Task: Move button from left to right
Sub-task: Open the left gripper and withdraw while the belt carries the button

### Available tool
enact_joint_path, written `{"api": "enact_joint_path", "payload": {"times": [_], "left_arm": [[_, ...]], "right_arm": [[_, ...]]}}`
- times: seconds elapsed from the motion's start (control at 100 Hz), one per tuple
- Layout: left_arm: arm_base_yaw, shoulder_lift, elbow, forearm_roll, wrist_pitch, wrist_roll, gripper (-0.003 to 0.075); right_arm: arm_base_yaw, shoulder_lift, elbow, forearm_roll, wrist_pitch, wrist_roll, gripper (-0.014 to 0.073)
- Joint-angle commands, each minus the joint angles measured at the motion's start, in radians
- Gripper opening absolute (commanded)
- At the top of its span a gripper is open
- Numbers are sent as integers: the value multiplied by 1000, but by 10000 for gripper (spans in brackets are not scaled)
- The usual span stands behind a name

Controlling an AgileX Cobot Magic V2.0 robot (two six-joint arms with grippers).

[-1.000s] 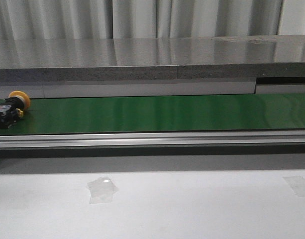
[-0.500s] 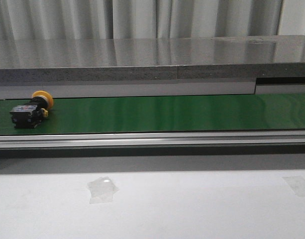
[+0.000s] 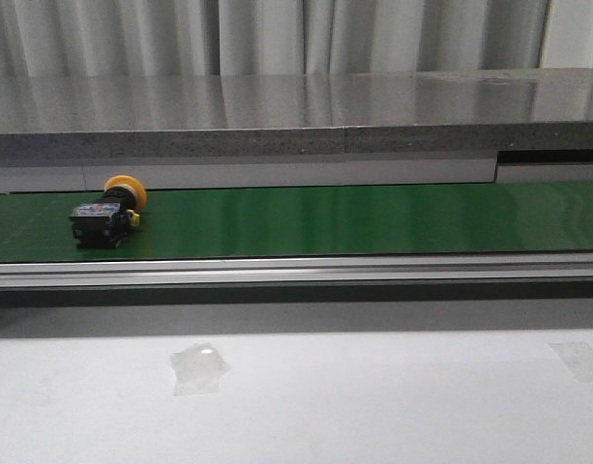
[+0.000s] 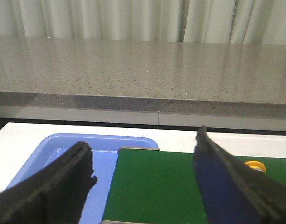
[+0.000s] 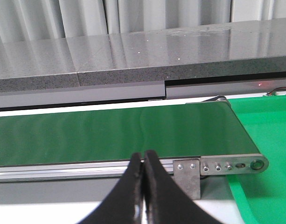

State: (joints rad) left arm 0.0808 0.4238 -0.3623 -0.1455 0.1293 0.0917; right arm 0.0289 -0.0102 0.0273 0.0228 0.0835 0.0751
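The button [image 3: 108, 216] lies on its side on the green conveyor belt [image 3: 354, 218] at the left in the front view, yellow cap toward the back, black body toward the front. In the left wrist view only its yellow cap [image 4: 254, 164] peeks out past one finger. My left gripper [image 4: 143, 161] is open and empty above the belt's left end. My right gripper [image 5: 143, 161] is shut on nothing, in front of the belt's right end. Neither gripper shows in the front view.
A blue tray [image 4: 63, 149] sits beside the belt's left end. A green bin [image 5: 268, 154] sits at the belt's right end, by the metal end bracket [image 5: 219, 166]. A grey stone ledge [image 3: 277, 121] runs behind the belt. Tape patches [image 3: 199, 367] lie on the white table.
The button has travelled to the right along the belt, from the front view's left edge to about a fifth of the way across. Its pose on its side is unchanged.
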Motion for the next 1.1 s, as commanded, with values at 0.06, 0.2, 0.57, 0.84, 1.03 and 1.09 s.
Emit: {"api": "enact_joint_path", "payload": {"times": [0.06, 0.2, 0.57, 0.84, 1.03, 1.09], "left_arm": [[-7, 5, -29, -12, -70, 0, 351], [-7, 5, -29, -12, -70, 0, 148], [-7, 5, -29, -12, -70, 0, -20], [-7, 5, -29, -12, -70, 0, -20], [-7, 5, -29, -12, -70, 0, -20], [-7, 5, -29, -12, -70, 0, -20]], "right_arm": [[2, -14, -15, -9, -84, 2, -67], [2, -14, -15, -9, -84, 2, -67], [2, -14, -15, -9, -116, 2, -67], [2, -13, -55, 5, -121, 2, -67], [2, 28, -249, 5, 116, 2, -67], [2, 76, -314, 4, 194, 2, -67]]}}
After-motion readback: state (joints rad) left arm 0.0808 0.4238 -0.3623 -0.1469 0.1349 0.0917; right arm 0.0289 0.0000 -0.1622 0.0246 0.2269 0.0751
